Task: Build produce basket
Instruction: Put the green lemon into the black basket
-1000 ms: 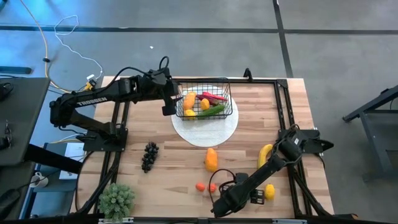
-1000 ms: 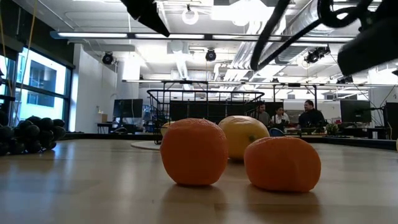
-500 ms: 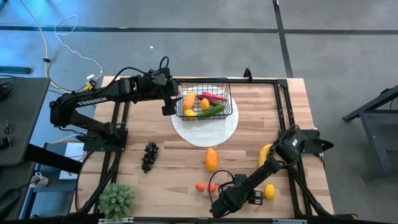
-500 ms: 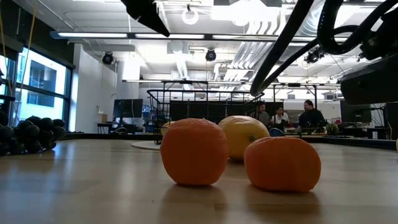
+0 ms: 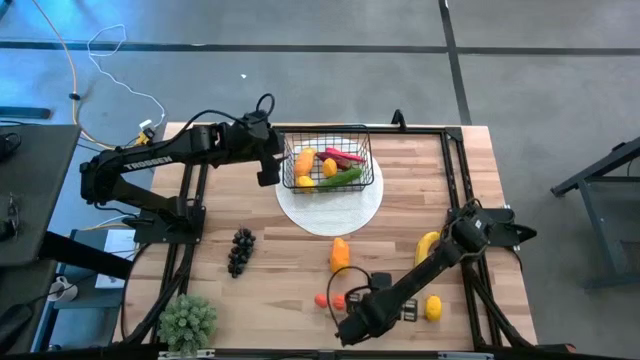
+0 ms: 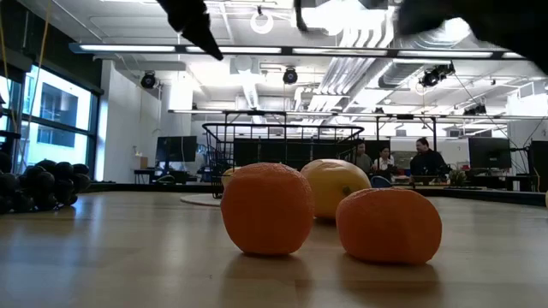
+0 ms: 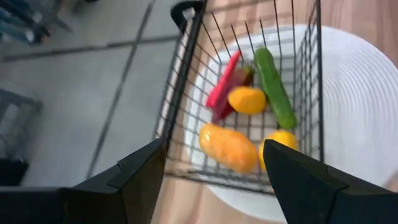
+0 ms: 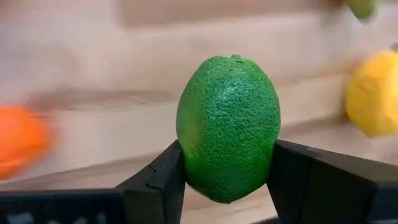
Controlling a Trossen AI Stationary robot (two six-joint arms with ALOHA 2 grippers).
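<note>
The black wire basket [image 5: 372,165] stands on a round white plate [image 5: 330,215] at the table's far side. It holds a red chilli [image 7: 224,87], a green cucumber [image 7: 273,87] and yellow-orange pieces [image 7: 230,146]. My left gripper [image 7: 214,186] hovers open above the basket's left end [image 5: 268,165]. Near the front edge my right gripper [image 8: 227,171] is shut on a green lime [image 8: 228,124], between two oranges [image 5: 330,300] and a lemon [image 5: 433,307]. In the high view the arm hides the lime. My right gripper pinches the lime's two opposite sides [image 8: 186,155] between its two fingers, on the half nearer the wrist. The fingers come from above, pointing down. The lime stands with one pointed end [image 8: 233,57] away from the gripper and looks lifted clear of the table.
Dark grapes [image 5: 240,250], an orange-yellow piece [image 5: 340,255] and a banana [image 5: 427,247] lie loose on the wood. A spiky potted plant [image 5: 188,322] stands at the near left corner. In the low view the oranges [image 6: 267,208] sit before the orange-yellow piece.
My right arm has risen: in the low view its dark shape has gone from the right side up to the top edge. In the high view its hand has shifted slightly toward the oranges. My left gripper has tipped a little above the basket.
</note>
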